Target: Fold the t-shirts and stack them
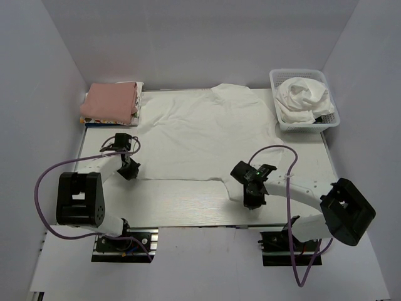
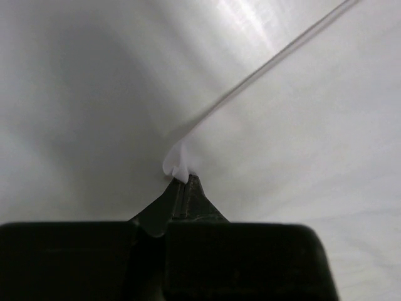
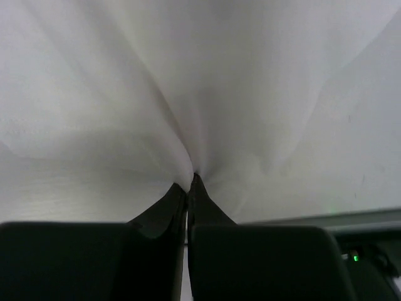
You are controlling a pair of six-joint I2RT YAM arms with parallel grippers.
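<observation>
The spread t-shirt (image 1: 200, 135) points collar right, hem left, the left jaws clamping the hem's near corner, the right jaws the near sleeve.

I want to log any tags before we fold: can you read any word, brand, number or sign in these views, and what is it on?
No readable text in any view.
Spread white t-shirt: no print or tag showing.
White basket and the crumpled shirt in it: no lettering.
Pink folded stack: patterned edge underneath, too small to read.
Right arm: only a green light, no legible markings.
</observation>
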